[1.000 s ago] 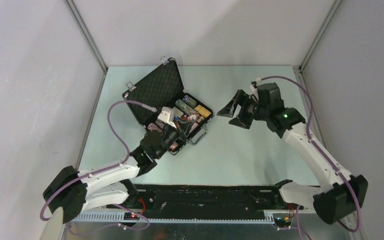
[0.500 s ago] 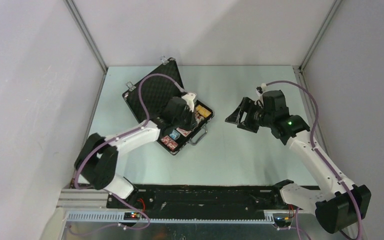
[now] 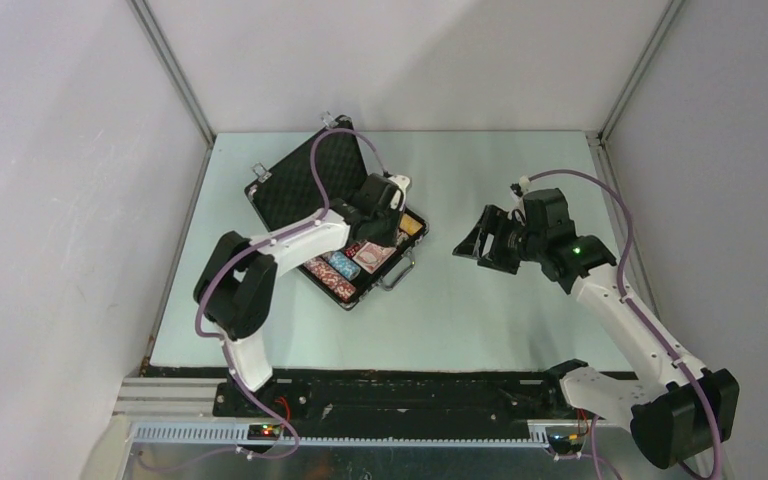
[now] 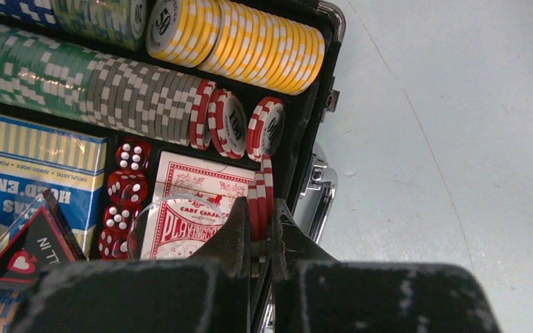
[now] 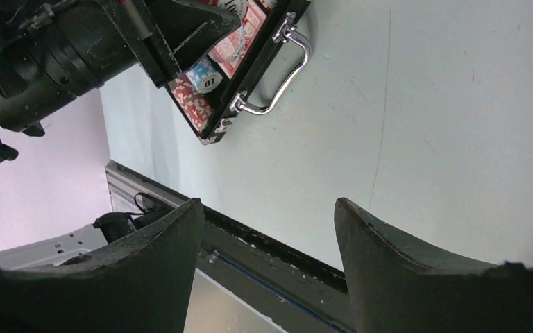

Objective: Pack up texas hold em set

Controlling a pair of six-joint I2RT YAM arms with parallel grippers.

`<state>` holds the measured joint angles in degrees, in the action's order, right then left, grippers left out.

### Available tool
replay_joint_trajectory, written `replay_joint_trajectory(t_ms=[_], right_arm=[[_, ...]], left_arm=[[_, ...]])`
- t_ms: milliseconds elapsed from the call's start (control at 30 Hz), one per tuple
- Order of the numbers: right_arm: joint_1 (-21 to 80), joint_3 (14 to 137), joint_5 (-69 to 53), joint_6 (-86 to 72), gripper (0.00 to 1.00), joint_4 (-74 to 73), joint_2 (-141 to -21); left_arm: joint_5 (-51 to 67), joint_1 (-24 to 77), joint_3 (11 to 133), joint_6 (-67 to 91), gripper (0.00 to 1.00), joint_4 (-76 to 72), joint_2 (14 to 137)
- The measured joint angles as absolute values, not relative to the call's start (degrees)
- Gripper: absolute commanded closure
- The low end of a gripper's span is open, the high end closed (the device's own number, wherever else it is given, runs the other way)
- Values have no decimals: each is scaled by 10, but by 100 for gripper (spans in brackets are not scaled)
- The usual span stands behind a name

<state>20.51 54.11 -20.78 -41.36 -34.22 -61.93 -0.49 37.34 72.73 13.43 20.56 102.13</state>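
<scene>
Your case (image 3: pixel 358 298) lies open on the left half of the table (image 3: pixel 480 320), set on a slant. Its foam-lined lid (image 3: pixel 305 185) stands up toward the back left, and its silver handle (image 3: pixel 397 272) faces the right arm.

In the left wrist view the tray is nearly full:
- A row of yellow chips (image 4: pixel 239 45) lies against the rim at the handle side.
- Green chips (image 4: pixel 21 73) run into grey chips (image 4: pixel 139 104) in the next row, which ends in a few loose red 100 chips (image 4: pixel 230 123) leaning apart.
- Below that row, red dice (image 4: pixel 126 184) sit in a column between a blue card box (image 4: pixel 28 173) and a red card deck (image 4: pixel 194 201).
- A black triangular marker with a red heart (image 4: pixel 31 246) lies over the blue box's lower corner.

Your left gripper (image 4: pixel 260 208) is down inside the tray at the handle-side wall, beside the red deck. Its jaws are closed almost fully on a thin stack of red-and-white chips (image 4: pixel 265 177), which is held on edge between the two fingers.

Your right gripper (image 3: pixel 475 250) hangs above bare table to the right of the case, well apart from it and pointing toward the handle. Its jaws stand wide apart with nothing between them.
</scene>
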Motion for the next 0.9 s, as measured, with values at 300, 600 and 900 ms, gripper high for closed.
replay_joint_trajectory(t_ms=[300, 600, 900], right_arm=[[202, 532, -208, -413, 29, -342, -619], [202, 530, -209, -413, 30, -342, -618], [202, 525, -212, -413, 30, -341, -618]], left_arm=[[24, 373, 753, 109, 100, 225, 1054], [32, 373, 791, 89, 100, 233, 1093], [36, 374, 834, 79, 99, 255, 1129]])
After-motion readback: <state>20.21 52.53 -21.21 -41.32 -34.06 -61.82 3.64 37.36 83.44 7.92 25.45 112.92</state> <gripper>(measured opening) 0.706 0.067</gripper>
